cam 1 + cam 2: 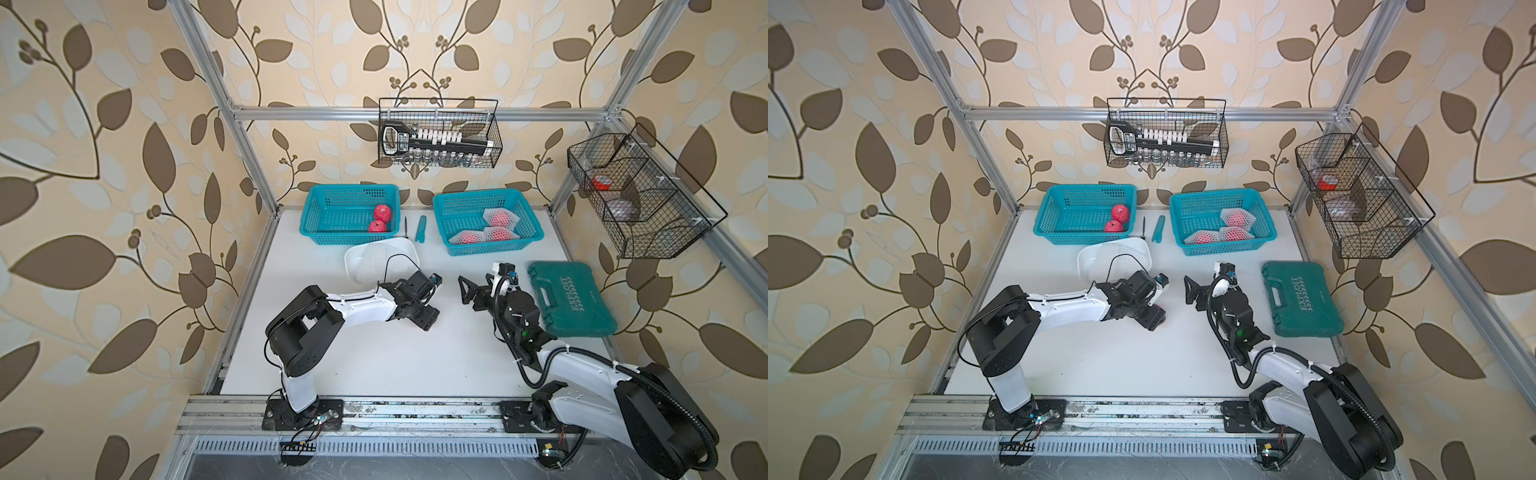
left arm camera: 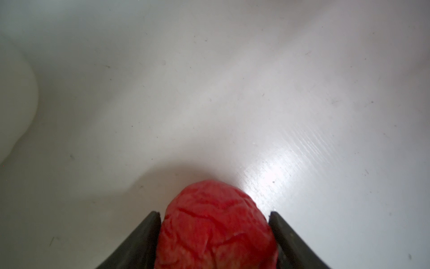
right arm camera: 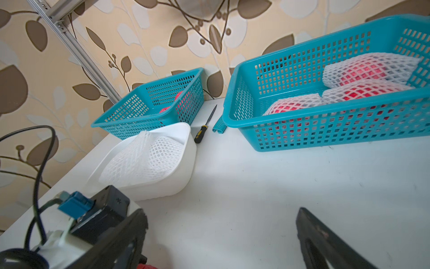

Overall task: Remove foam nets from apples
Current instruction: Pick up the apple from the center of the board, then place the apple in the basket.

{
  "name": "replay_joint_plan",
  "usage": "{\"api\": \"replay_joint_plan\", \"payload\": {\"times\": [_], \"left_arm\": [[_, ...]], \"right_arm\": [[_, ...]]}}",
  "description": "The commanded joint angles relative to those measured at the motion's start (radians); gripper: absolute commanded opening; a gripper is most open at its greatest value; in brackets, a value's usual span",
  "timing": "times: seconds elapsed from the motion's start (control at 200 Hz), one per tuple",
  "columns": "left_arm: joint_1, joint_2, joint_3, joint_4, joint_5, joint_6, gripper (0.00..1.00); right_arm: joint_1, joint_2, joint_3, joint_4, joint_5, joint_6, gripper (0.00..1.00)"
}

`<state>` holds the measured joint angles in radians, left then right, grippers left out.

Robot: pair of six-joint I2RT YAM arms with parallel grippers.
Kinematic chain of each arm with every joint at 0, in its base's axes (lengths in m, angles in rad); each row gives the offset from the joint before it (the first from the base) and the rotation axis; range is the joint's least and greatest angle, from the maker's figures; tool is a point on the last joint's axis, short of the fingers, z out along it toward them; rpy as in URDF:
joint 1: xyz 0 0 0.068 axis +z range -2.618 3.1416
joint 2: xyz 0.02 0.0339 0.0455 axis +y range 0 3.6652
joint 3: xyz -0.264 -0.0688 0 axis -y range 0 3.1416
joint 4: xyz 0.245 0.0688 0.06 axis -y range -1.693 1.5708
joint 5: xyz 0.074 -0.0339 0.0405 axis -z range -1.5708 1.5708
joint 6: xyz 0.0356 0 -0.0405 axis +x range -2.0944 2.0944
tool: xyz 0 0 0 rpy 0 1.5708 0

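The left pincer (image 2: 214,213) clamps a bare apple (image 2: 216,233) across its middle, firm, round, probably slippery; the right pincer (image 3: 222,210), at three o'clock, stands apart, empty.

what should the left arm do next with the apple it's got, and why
Probably lift the apple off the table, bound for the left basket. The left gripper has its fingers against both sides, it wears no net, and two bare apples already lie there.
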<state>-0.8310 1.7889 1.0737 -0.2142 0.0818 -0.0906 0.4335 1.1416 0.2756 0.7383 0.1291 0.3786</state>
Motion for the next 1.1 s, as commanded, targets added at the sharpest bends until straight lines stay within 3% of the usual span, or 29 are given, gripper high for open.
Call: {"api": "replay_joint_plan", "payload": {"times": [0.0,0.24,0.52,0.765,1.0,1.095], "left_arm": [[-0.005,-0.032,0.012,-0.014,0.025,0.035,0.54],[0.027,-0.128,0.046,-0.036,0.0,0.089,0.54],[0.282,-0.13,0.323,-0.076,-0.086,0.143,0.56],[0.569,0.095,0.622,-0.148,-0.072,0.165,0.55],[0.704,0.411,0.962,-0.231,0.0,0.191,0.54],[0.735,0.55,1.16,-0.279,0.001,0.188,0.54]], "right_arm": [[-0.001,-0.017,0.008,-0.016,0.026,0.014,0.99],[-0.002,0.003,0.009,-0.01,0.038,0.014,0.99],[-0.004,0.014,0.017,-0.015,0.028,0.023,0.99],[-0.003,0.004,0.018,-0.03,0.035,0.019,0.99],[-0.003,0.004,0.016,-0.023,0.024,0.023,0.99],[-0.004,0.003,0.016,-0.023,0.021,0.028,0.99]]}}
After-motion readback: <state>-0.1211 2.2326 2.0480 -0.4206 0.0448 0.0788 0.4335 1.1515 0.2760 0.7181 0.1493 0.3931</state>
